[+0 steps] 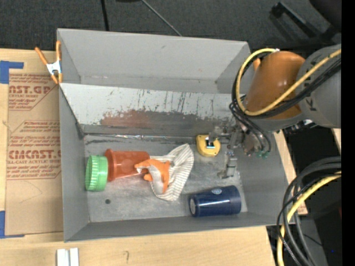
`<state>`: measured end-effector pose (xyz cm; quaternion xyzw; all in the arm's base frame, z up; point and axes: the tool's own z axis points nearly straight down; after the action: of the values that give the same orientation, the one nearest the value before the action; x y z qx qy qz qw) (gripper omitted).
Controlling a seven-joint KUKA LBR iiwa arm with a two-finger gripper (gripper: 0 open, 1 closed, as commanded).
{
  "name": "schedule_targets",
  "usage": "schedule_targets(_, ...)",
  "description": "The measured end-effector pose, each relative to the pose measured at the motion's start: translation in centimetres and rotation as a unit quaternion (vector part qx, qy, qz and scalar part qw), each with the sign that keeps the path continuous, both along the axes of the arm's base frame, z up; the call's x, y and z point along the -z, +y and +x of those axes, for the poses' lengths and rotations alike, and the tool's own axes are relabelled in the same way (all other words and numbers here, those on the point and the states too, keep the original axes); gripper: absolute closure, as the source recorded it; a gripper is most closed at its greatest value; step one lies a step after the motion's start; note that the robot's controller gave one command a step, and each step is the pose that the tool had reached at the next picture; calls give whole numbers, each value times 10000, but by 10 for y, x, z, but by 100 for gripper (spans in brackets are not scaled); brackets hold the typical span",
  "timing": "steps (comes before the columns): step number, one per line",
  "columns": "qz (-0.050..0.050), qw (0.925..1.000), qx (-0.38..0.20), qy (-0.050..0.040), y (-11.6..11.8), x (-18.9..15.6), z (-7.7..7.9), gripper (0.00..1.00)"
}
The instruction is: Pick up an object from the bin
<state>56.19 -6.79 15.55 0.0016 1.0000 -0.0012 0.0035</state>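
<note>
I have the gripper [227, 173] low in the right part of the bin [150, 65], hanging over a bare patch of grey floor. How wide its grip stands I cannot tell from here, and I see nothing caught in it. The arm's orange cover [274, 85] sits above the bin's right wall, so room on that side is tight.

Nearest to the gripper, just up and to its left, is a small yellow round thing [208, 146], close under the scratched back slope. Below the gripper, near the front wall, a dark blue cylinder [216, 200] lies on its side. The gripper is apart from both.

Further left, a striped cloth [176, 173] lies crumpled mid-floor, touching an orange bottle [126, 164] on its side. The bottle's green cap [96, 173] points at the left wall and sits near it. The floor along the front left corner is bare, as is the strip between cloth and gripper.
</note>
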Motion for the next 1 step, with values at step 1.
schedule_targets(1,20,9991,-412,-3,20,57,-18,0)
